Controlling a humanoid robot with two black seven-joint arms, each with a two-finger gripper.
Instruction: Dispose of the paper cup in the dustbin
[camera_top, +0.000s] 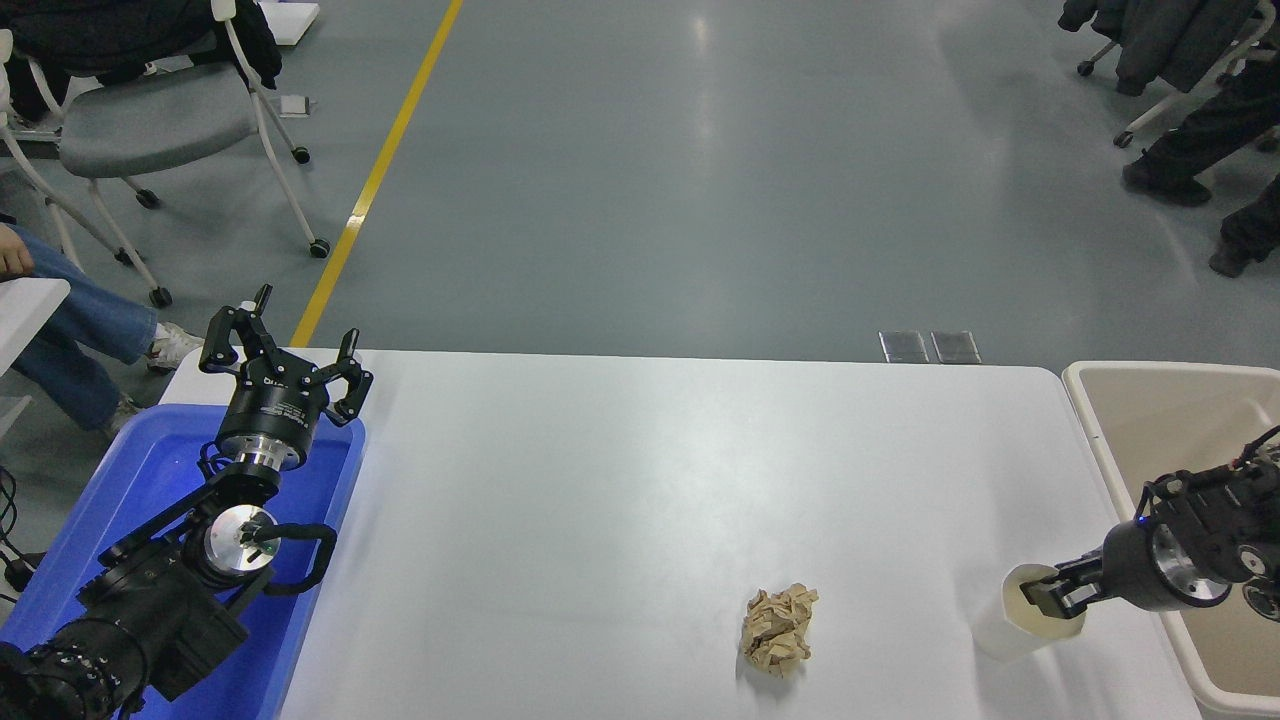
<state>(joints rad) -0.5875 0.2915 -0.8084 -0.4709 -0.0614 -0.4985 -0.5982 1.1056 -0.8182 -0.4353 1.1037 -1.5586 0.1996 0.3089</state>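
The paper cup stands upright on the white table near its front right corner, white outside and pale cream inside. My right gripper comes in from the right edge and sits at the cup's right rim, its fingers closed on the rim with one tip inside the mouth. The cup still rests on the table. The beige dustbin stands just right of the table, behind my right arm. My left gripper is parked open over the far end of a blue tub.
A crumpled tan paper ball lies on the table left of the cup. The bright blue tub sits at the table's left edge under my left arm. Chairs and people's legs are on the floor beyond.
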